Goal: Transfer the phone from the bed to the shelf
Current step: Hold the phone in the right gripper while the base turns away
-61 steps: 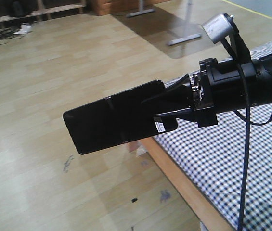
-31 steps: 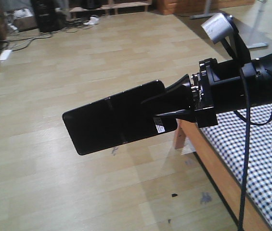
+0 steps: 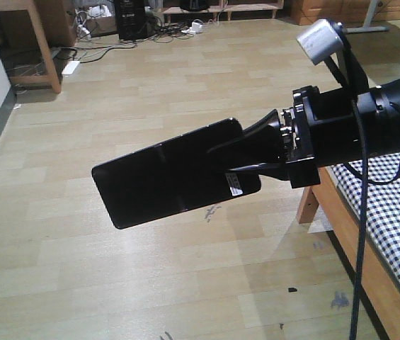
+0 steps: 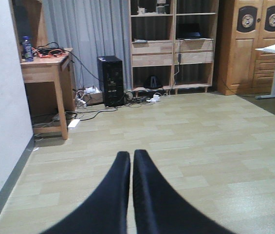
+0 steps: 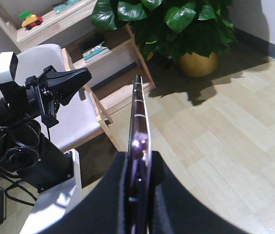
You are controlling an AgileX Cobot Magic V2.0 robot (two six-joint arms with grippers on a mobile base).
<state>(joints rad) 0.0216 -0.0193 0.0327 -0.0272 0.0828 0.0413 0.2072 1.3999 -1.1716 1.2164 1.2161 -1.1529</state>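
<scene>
Black and glossy, the thin rectangular phone (image 3: 164, 180) hangs in the air left of centre in my front view. It is above the pale plank floor (image 3: 79, 269), with its long side sloping up to the right. A small white sticker (image 3: 235, 185) sits near its right end, and there my right gripper (image 3: 231, 159) is clamped on it. Further right, at the lower right edge, lies the large bed (image 3: 398, 212) with its black-and-white check sheet and light wooden frame. The phone is out past the bed's corner and touches nothing but the fingers.

On the right wrist feed, a pale-wood plank shelf (image 5: 122, 95) stands left of centre, behind the other arm. The phone rises edge-on from the black fingers at centre, well apart from that shelf. A leafy green plant in a yellow pot (image 5: 198, 63) is at the right.

On the left wrist feed I see a brown wooden desk (image 4: 47, 73), a black computer tower (image 4: 110, 80) and a wooden bookcase with drawers (image 4: 174, 46). Low in front, my left gripper (image 4: 131, 163) has its two dark fingers pressed together, holding nothing.
</scene>
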